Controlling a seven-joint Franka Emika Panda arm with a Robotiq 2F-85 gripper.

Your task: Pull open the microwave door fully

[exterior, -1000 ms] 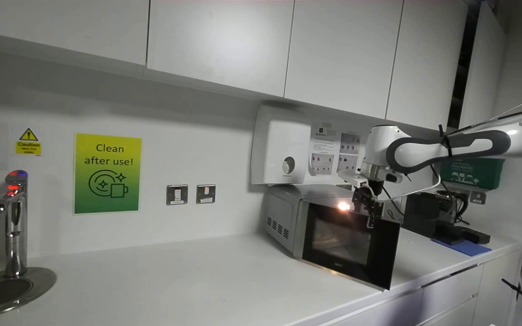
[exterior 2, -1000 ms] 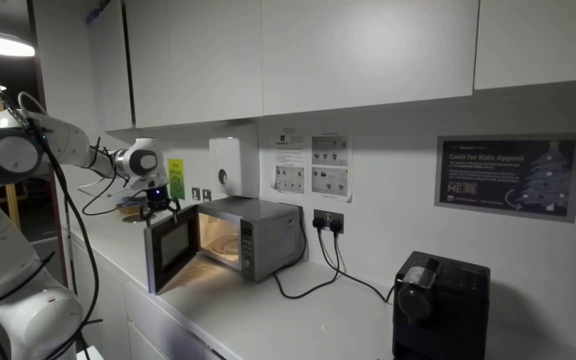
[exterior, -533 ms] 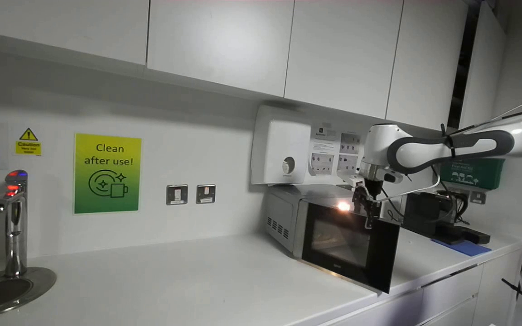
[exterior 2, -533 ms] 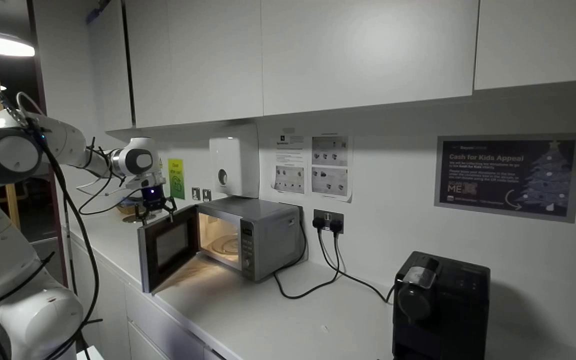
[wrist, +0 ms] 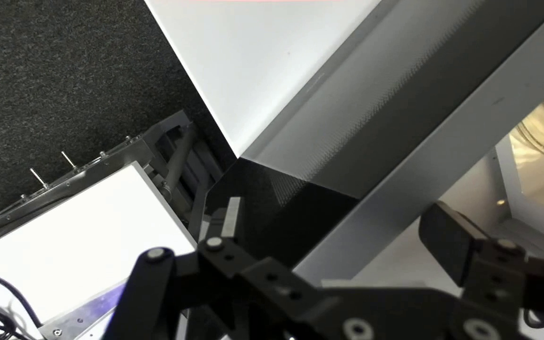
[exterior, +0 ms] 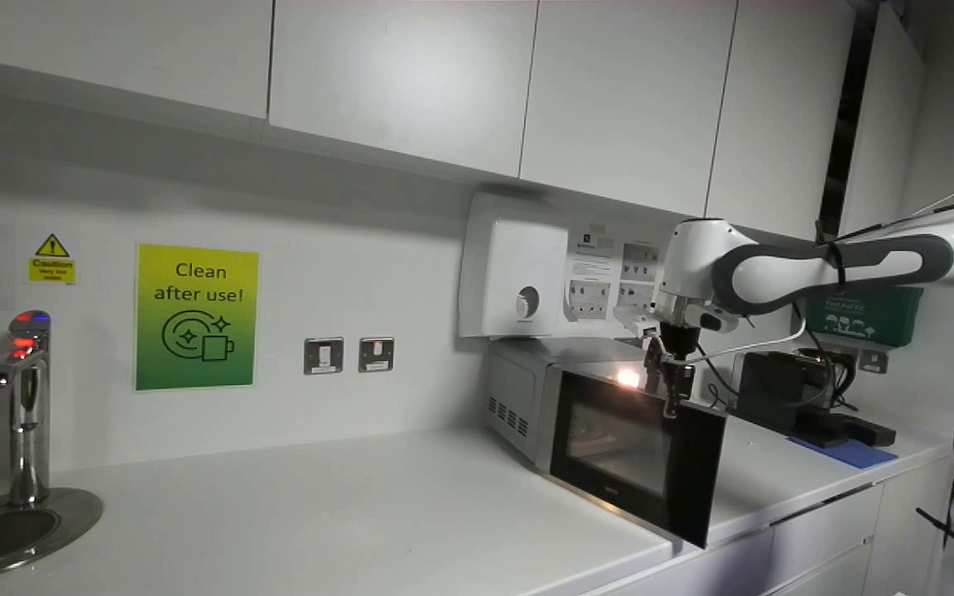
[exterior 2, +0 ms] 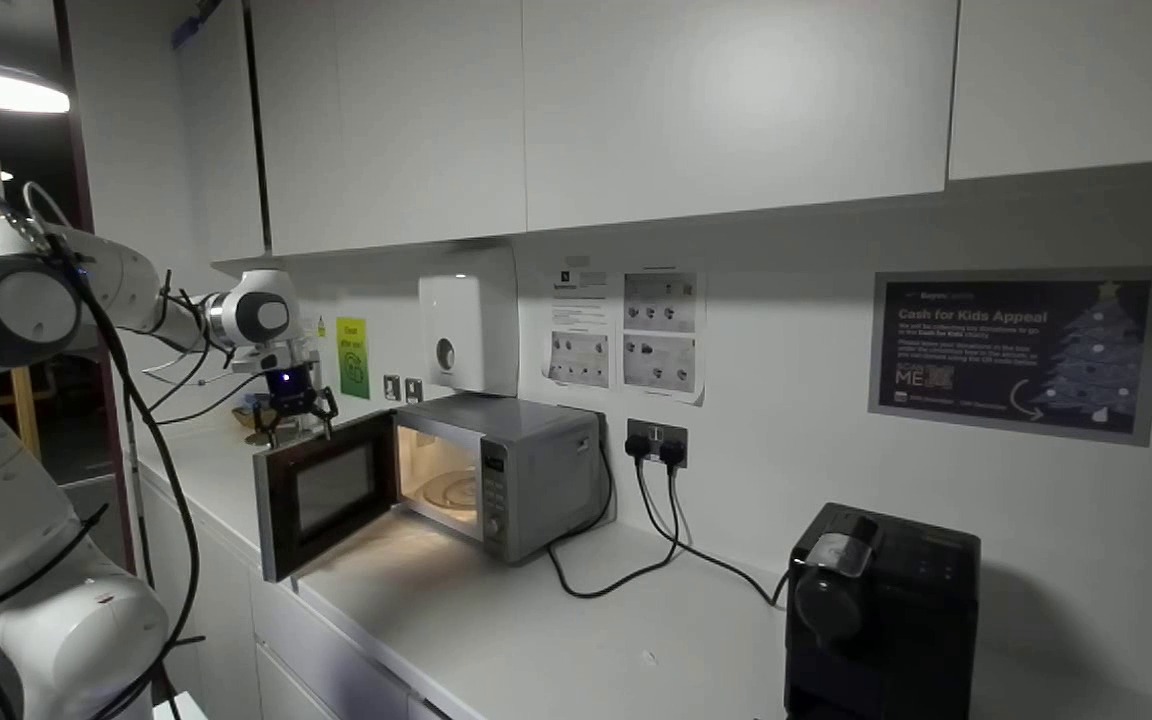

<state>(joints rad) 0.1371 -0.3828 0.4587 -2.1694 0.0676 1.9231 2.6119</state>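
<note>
Microwave door [exterior 2: 336, 485] angled well out from microwave [exterior 2: 541, 480], free corner past counter [exterior 2: 636, 620] edge; I judge it short of full. My claw [exterior 2: 300, 438] straddles door's top edge, fingers [wrist: 446, 241] apart; contact hard to tell. I'd push oven-side one outward along hinge arc, slowly.

White arm [exterior 2: 118, 272], elbow [exterior 2: 31, 303] bent, hand [wrist: 338, 217] pointing down; fingers [wrist: 449, 243] spread well apart

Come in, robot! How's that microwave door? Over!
Gripper open, straddling top edge of microwave door. Door well open, free end past edge of counter; whether fully, can't tell. No obstruction seen.
</note>
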